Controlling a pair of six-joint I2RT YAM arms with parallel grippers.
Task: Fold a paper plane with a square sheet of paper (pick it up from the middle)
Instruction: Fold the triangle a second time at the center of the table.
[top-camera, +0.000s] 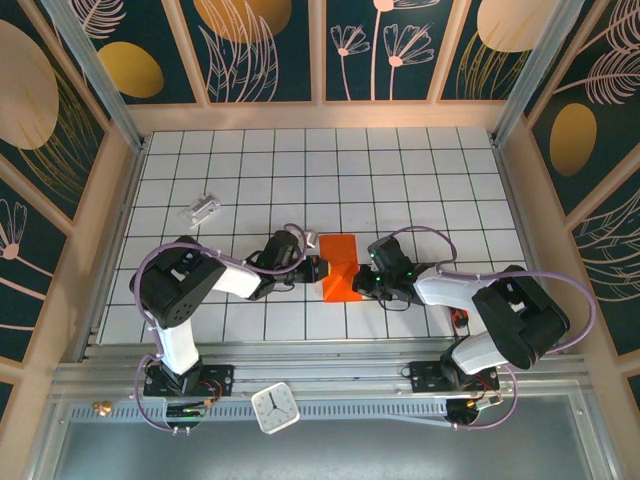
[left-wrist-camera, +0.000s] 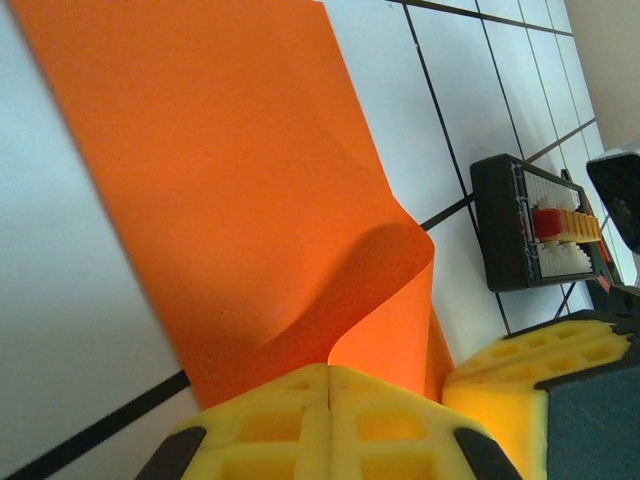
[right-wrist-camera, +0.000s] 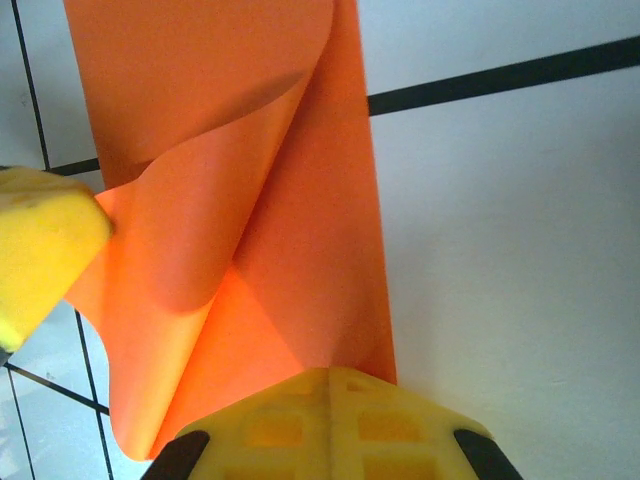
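Top external view: left tool (top-camera: 319, 268) and right tool (top-camera: 357, 282) each pinch the square sheet of paper (top-camera: 340, 252). Its middle curls upward.

The top camera is fixed high above and behind the arm bases (top-camera: 190, 380), facing steeply down on the whole tiled table (top-camera: 400, 160) from afar. Each wrist camera sits just behind its own yellow fingers (left-wrist-camera: 260, 430), looking along them at very close range onto the orange sheet (top-camera: 338, 262) at mid-table, the patch all three views share.
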